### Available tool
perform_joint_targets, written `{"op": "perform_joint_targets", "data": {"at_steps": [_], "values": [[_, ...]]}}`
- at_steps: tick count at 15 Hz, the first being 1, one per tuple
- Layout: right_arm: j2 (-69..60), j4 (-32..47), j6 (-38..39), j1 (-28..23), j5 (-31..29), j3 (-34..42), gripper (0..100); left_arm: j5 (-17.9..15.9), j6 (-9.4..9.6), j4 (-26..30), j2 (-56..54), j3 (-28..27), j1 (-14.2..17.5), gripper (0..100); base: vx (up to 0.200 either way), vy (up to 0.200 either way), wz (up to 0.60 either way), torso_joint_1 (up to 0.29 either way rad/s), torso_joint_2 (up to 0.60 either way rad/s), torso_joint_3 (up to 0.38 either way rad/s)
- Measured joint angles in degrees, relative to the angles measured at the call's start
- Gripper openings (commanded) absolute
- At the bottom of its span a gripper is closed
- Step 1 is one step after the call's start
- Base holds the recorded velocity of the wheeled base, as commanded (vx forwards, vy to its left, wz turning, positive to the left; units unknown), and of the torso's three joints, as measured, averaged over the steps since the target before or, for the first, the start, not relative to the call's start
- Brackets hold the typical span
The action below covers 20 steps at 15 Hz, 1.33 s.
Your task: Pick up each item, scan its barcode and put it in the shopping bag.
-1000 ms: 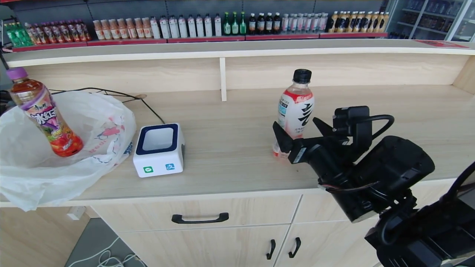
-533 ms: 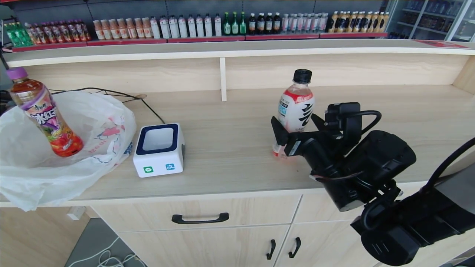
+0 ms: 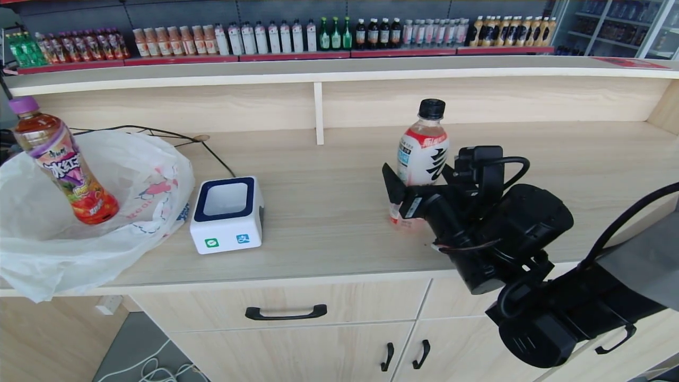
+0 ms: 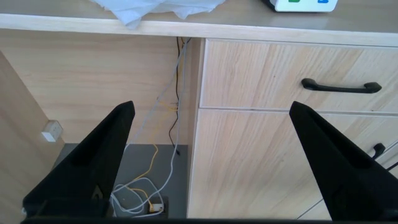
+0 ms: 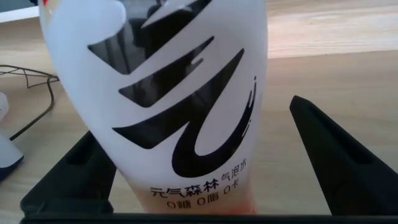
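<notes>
Your right claw (image 3: 419, 183), wide open and holding nothing, straddles the upright black-capped drink bottle (image 3: 423, 151), seemingly poised to grasp it.

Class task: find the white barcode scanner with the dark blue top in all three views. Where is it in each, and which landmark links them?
Head view: scanner on the counter, between shopping bag and black-capped bottle.
Left wrist view: its front, cut off, at the counter edge above the drawer handle.
Right wrist view: a sliver at the frame edge, beyond the bottle.
Shared landmark: the light wood counter.
</notes>
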Motion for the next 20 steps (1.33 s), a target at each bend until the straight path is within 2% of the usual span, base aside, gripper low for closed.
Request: {"op": "perform_joint_targets", "data": {"at_steps": [2,3,14,20], "values": [[0.0,0.0,0.0,0.0,0.0,-0.1,100,0.0,0.0,0.0,0.0,0.0,0.0,100,0.0,0.0,0.0,0.0,0.0,0.0],[0.0,0.0,0.0,0.0,0.0,-0.2,0,0.0,0.0,0.0,0.0,0.0,0.0,100,0.0,0.0,0.0,0.0,0.0,0.0],[-4.8,0.1,-0.2,0.7,0.1,2.8,0,0.0,0.0,0.0,0.0,0.0,0.0,100,0.0,0.0,0.0,0.0,0.0,0.0],[-14.9,0.0,-5.9,1.9,0.4,15.5,0,0.0,0.02,0.0,0.0,0.0,0.0,100,0.0,0.0,0.0,0.0,0.0,0.0]]}}
